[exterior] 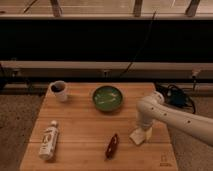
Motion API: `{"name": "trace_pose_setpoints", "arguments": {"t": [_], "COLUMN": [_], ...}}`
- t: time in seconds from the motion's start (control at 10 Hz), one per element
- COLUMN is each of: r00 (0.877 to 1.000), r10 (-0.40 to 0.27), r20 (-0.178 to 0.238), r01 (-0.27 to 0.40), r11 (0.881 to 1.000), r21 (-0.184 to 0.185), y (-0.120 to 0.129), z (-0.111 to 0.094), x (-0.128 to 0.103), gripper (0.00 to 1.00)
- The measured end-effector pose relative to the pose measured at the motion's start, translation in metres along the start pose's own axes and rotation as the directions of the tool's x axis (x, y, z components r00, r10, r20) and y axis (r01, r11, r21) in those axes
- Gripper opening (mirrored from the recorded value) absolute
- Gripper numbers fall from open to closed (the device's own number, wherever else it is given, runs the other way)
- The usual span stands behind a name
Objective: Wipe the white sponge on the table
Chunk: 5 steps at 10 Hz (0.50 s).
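Observation:
The white sponge point(138, 137) lies on the light-brown wooden table point(80, 130), right of its middle near the front. My gripper point(144, 131) comes down from the white arm point(170, 116) on the right and sits right on top of the sponge, pressing it against the tabletop. Part of the sponge is hidden under the gripper.
A green bowl point(107, 98) stands at the back middle. A white cup point(59, 91) stands at the back left. A white labelled bottle point(49, 140) lies at the front left. A dark red oblong object point(112, 146) lies left of the sponge. A dark logo mark point(163, 160) is at the front right corner.

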Motion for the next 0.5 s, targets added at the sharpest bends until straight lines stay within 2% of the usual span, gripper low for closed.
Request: {"name": "trace_pose_setpoints", "arguments": {"t": [0.1, 0.5], "r00": [1.0, 0.996], "r10": [-0.009, -0.075], "r20": [0.005, 0.041], "r01": [0.009, 0.072], "r11": [1.0, 0.995], "r21": [0.001, 0.073], "y": [-0.002, -0.032], "z": [-0.001, -0.019], "x": [-0.001, -0.02], "gripper": [0.0, 0.0]}}
